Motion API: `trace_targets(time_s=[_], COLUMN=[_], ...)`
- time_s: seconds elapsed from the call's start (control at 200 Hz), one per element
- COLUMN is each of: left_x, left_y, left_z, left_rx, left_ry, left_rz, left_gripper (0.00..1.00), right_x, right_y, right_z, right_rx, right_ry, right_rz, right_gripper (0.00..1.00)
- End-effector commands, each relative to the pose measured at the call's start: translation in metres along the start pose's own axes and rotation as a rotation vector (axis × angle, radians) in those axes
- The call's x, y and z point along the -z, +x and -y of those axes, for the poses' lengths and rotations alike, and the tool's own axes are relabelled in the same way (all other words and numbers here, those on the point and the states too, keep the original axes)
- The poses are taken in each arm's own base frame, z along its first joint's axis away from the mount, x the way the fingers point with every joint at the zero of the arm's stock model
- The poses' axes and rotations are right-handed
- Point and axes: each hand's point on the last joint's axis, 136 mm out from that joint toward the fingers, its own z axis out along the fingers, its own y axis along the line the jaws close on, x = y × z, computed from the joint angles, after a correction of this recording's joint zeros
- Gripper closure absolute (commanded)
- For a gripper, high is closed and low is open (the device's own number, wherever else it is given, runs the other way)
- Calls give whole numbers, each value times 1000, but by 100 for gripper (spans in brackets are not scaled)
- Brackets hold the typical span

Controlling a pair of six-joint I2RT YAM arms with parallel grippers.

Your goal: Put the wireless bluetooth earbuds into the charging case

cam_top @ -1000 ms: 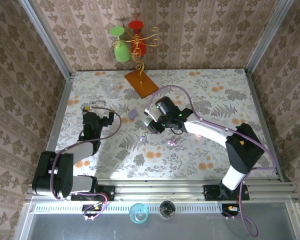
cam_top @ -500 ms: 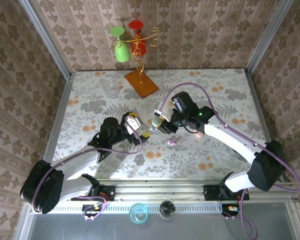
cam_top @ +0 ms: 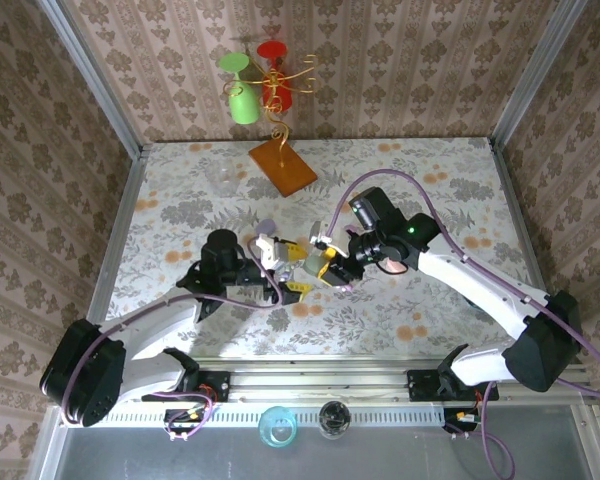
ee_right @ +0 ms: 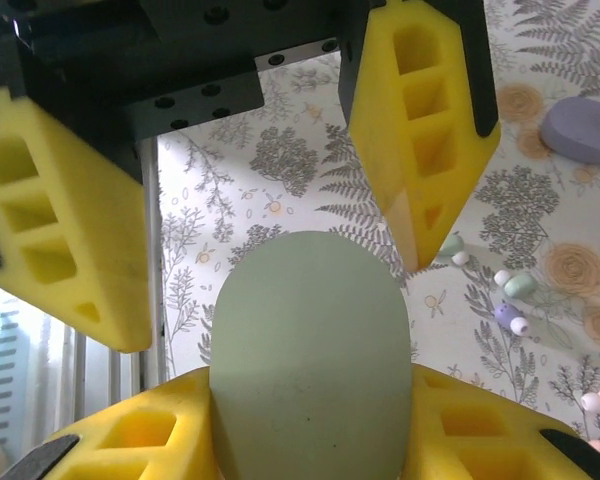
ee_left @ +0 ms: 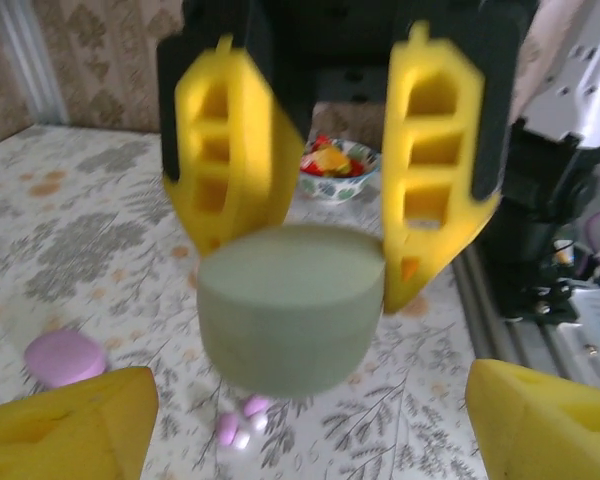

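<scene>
While the right claw (cam_top: pixel 325 268) squeezes the green charging case (ee_right: pixel 310 370) tight and holds it up off the table (cam_top: pixel 450 190), the left claw (cam_top: pixel 291 267) sits with its jaws apart on each side of the case's other end, and I think it is not touching it. The case looks closed, so it needs opening before any bud can go in. The earbuds (ee_right: pixel 508 298) lie loose on the table close below the two claws, tiny pink, lilac and whitish dots. Things could go wrong if the left claw bites too near the smooth round edge, because the case may pop out and fall. If both claws pull different ways, it could twist loose. A low arm could also bump the little buds and make them roll off. The table wears a pale cloth (cam_top: pixel 430 300) with orange flowers and grey ferns, so the buds are hard to spot. A lilac case (cam_top: pixel 265 228) rests nearby. Flowery brown wallpaper (cam_top: pixel 400 70) is all around, and a wire stand (cam_top: pixel 278 140) at the back holds a green glass (cam_top: pixel 243 100) and a red glass (cam_top: pixel 275 85)
</scene>
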Motion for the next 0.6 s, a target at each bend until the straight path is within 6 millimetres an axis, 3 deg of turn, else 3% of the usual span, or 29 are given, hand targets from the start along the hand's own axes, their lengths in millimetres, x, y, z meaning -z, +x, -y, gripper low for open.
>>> trace_targets(time_s=[0.0,0.49,0.595], left_x=[-4,-4,-5], left_y=[-17,-14,-9], left_z=[21,28,27], left_rx=[17,35,35], left_ry=[135,179,169], left_rz=[47,40,24], left_gripper=[26,51,52], right_x=[12,12,13], right_y=[-10,-15,-17], right_z=[-14,-21,-21], right_rx=[34,60,65], right_ry=[-54,-87,-77], right_rz=[25,65,76], right_gripper=[70,72,72])
